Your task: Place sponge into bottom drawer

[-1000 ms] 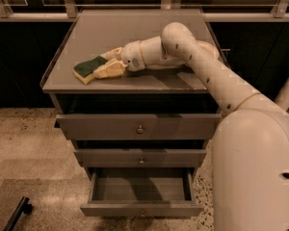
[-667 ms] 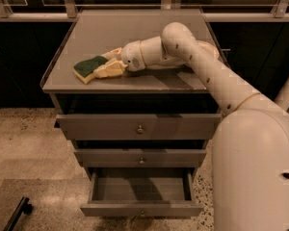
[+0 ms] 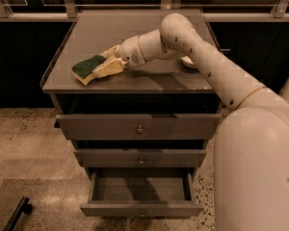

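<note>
1. The sponge [image 3: 89, 67] is held tilted in the gripper at the left part of the cabinet top [image 3: 149, 30], dark green scrub side up, pale yellow foam showing along its near edge.
2. It is likely light, soft and springy; a squeeze should dent the foam rather than harm it; the scrub face looks rough, so slipping seems unlikely; taking it across the narrow width near one end, as the grip now suggests, should suit.
3. The gripper [image 3: 106, 61] sits low on the cabinet top at the sponge's right end, closed on it.
4. The bottom drawer [image 3: 140, 209] stands pulled out below, its shallow grey box open to the top; the middle drawer [image 3: 140, 157] and top drawer [image 3: 139, 126] are pushed in.
5. Hidden: the sponge's right end, behind the gripper; a pale rounded object [image 3: 187, 61] mostly behind the arm [image 3: 207, 66].
</note>
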Robot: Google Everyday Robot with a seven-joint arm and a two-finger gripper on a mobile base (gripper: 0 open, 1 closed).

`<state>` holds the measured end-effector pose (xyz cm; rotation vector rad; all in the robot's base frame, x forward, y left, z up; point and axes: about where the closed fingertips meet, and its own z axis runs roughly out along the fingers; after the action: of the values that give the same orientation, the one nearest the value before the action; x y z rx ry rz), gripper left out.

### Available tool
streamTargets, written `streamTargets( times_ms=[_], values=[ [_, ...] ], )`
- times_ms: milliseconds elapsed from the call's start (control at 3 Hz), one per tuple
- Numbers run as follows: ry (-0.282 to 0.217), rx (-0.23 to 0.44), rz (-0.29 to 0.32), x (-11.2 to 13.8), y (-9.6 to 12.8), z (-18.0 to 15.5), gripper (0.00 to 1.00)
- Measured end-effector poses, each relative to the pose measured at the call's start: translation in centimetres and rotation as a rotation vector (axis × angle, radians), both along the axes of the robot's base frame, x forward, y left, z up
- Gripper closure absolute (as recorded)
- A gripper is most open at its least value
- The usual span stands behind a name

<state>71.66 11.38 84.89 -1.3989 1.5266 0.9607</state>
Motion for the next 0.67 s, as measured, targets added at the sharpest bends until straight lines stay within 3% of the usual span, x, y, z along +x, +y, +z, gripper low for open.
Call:
streamTargets(
  times_ms=[333,667],
  values=[
    [-0.025,-0.089,-0.014,-2.1,-1.0,2.4,1.0],
    [-0.043,-0.106,-0.029,-4.9,-2.3,3.9,1.0]
  ],
)
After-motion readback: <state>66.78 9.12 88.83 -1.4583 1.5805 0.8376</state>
